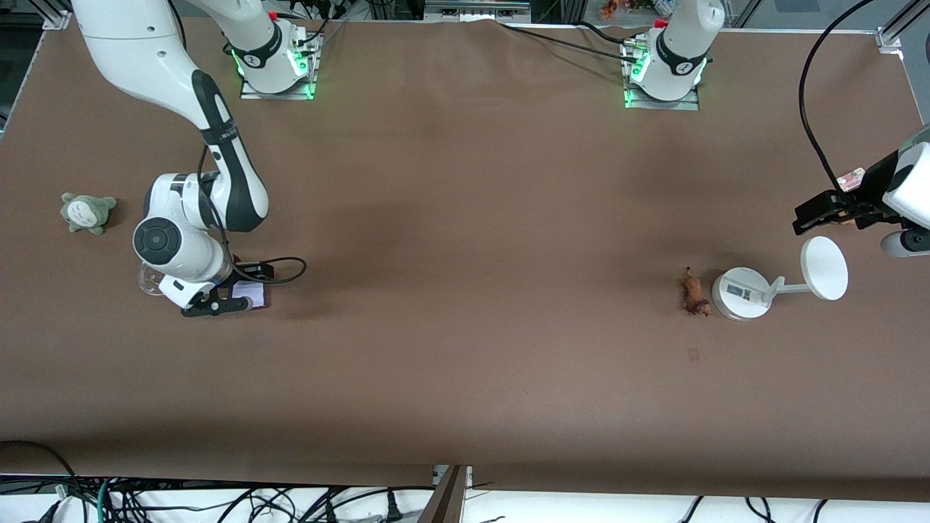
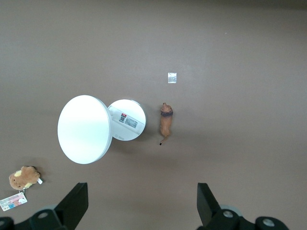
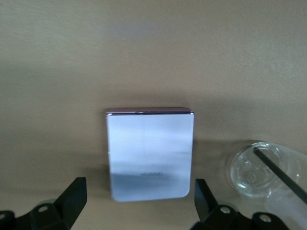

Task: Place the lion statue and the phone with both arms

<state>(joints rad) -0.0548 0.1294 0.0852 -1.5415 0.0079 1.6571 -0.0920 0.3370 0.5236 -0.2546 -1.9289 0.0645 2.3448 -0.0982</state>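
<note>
Lion statue (image 1: pixel 695 292) just beside the stand (image 1: pixel 741 293); phone (image 1: pixel 249 293) toward the right arm's end, beside a cup (image 1: pixel 147 280).

grey-green plush (image 1: pixel 88 212), clear cup (image 3: pixel 254 171), white stand (image 1: pixel 755 288), brown plush (image 2: pixel 24 177)

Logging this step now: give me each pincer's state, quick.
Left pincer: open, holding nothing, up over the table near the white stand.
Right pincer: open, low over the phone, not gripping it.

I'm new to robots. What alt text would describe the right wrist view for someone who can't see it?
A pale lavender phone lies flat on the brown table, framed between the open fingers of the right gripper. A clear glass cup stands beside the phone.
</note>
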